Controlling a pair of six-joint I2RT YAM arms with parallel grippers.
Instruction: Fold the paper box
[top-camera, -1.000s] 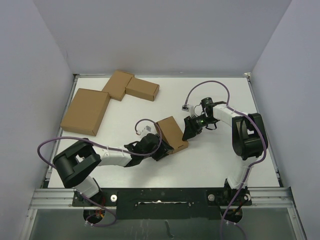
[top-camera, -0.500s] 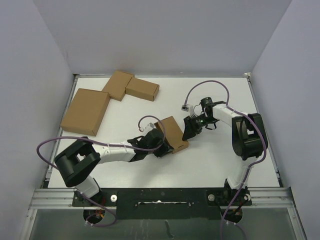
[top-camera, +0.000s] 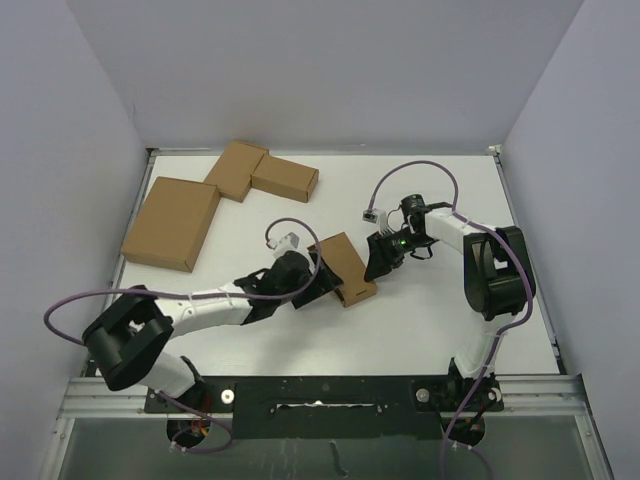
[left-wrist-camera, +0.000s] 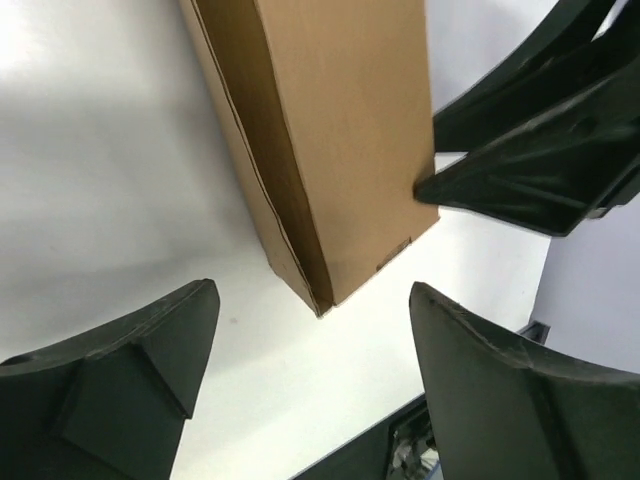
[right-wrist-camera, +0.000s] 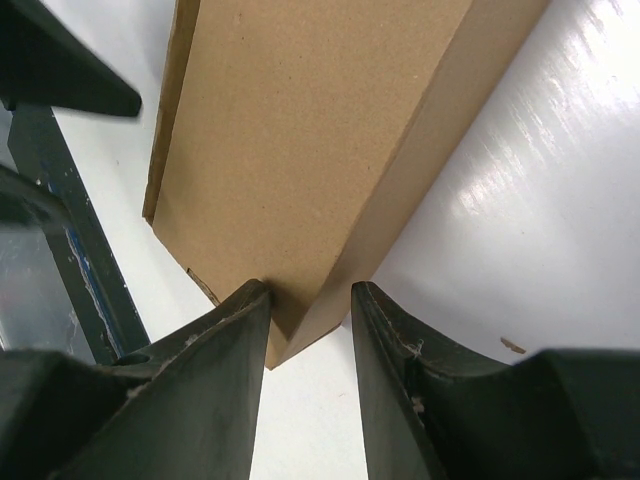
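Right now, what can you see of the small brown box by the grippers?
The box is plain brown cardboard, folded into a long carton. It lies flat on the white table, angled. The right gripper pinches one corner; the left gripper stands open by its end, not touching.

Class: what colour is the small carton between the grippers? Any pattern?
The small rectangular cardboard carton is plain brown, unpatterned; clearest in the right wrist view.
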